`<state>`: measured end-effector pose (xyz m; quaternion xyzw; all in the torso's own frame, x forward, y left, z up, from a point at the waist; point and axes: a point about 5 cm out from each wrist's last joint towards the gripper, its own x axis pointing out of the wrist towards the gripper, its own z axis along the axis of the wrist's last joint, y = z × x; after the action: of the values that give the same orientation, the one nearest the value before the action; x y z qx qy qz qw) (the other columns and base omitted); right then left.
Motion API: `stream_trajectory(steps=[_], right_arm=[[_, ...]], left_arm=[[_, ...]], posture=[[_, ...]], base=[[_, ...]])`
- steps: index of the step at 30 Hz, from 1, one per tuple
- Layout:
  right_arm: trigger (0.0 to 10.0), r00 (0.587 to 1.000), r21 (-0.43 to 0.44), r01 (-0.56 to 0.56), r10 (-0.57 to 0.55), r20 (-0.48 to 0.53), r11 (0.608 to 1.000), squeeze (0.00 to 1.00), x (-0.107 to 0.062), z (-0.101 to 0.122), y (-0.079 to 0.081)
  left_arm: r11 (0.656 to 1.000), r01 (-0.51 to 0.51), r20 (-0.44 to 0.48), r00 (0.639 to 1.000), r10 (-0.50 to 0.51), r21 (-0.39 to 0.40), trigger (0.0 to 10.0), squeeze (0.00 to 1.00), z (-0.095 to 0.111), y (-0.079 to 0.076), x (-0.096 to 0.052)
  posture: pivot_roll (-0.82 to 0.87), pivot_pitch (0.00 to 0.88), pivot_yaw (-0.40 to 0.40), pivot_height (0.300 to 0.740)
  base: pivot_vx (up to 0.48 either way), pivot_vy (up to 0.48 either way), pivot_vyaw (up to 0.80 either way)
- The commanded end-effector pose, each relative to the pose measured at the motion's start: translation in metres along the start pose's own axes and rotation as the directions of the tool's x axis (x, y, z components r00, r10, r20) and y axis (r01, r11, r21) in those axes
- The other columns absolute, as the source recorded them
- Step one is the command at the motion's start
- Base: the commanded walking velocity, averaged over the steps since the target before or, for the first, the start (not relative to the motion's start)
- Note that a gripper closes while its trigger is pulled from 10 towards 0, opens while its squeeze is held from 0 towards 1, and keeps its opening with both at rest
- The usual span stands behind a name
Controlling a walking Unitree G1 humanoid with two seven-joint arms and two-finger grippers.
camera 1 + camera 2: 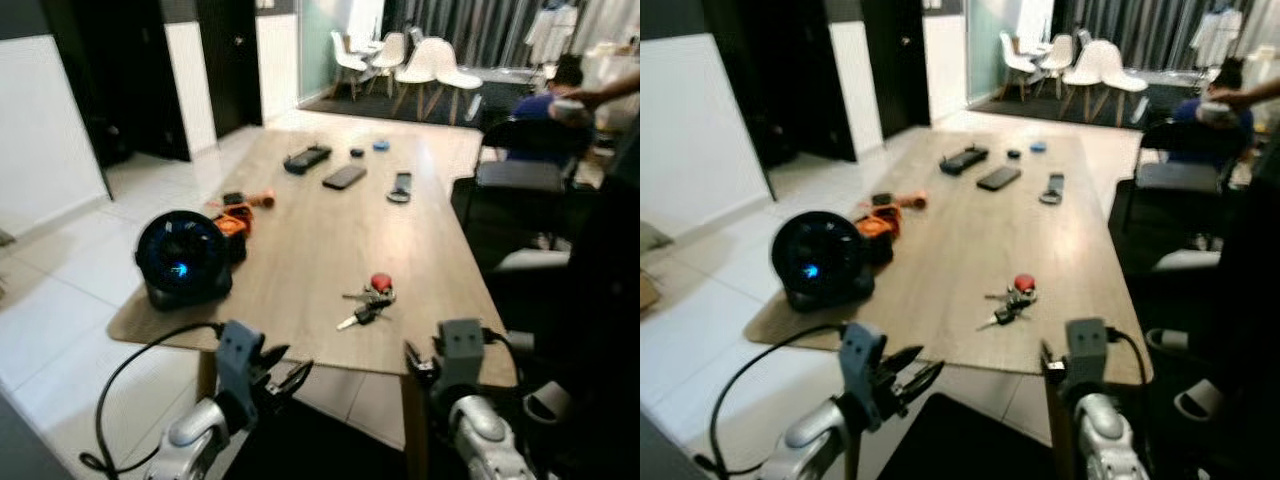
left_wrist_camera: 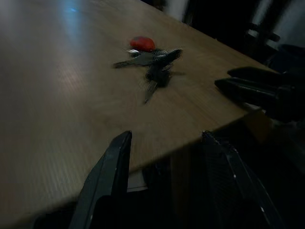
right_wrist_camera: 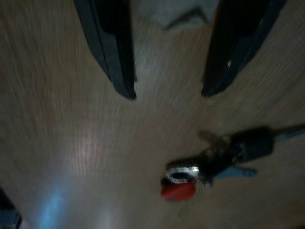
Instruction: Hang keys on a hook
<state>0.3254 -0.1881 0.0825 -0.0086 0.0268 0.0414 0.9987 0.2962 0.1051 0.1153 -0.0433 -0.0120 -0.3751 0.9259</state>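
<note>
Keys (image 1: 368,300) lie seemingly lengthwise, red fob far; both end effectors (image 2: 164,143) (image 3: 167,90) spread wide, empty.

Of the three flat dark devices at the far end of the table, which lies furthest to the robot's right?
The narrow remote-shaped one, alone towards the table's right edge. The phone-like slab sits mid-table; the wider one lies left.

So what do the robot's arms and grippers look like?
Both arms are shiny silver with grey blocks at the wrists. The left gripper and right gripper each have two long black fingers. A black cable loops from the left arm.
</note>
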Motion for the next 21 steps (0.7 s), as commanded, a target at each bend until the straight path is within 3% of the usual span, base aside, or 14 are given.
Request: stream_trajectory(steps=[1,20,21], right_arm=[[10.0,0.999,-0.004,0.042,-0.042,-0.004,0.999,0.00,0.0028,0.0056,-0.0101],[10.0,0.999,0.000,0.037,-0.037,-0.003,0.999,0.00,0.0021,0.0068,-0.0080],[10.0,0.998,0.027,0.039,-0.040,0.048,0.999,0.00,0.0023,0.0131,-0.0082]], left_arm=[[1.000,-0.026,-0.009,1.000,0.026,0.006,10.0,0.00,-0.0026,0.0042,-0.0079],[1.000,0.017,0.005,1.000,-0.017,-0.008,10.0,0.00,0.0008,0.0005,-0.0123],[0.998,0.058,0.021,0.998,-0.058,-0.002,10.0,0.00,0.0038,-0.0038,-0.0127]], posture=[[0.03,0.054,0.025,0.740],[0.03,0.056,0.025,0.740],[0.04,0.053,0.026,0.740]], base=[[0.000,0.000,0.00],[0.000,0.000,0.00],[0.000,0.000,0.00]])
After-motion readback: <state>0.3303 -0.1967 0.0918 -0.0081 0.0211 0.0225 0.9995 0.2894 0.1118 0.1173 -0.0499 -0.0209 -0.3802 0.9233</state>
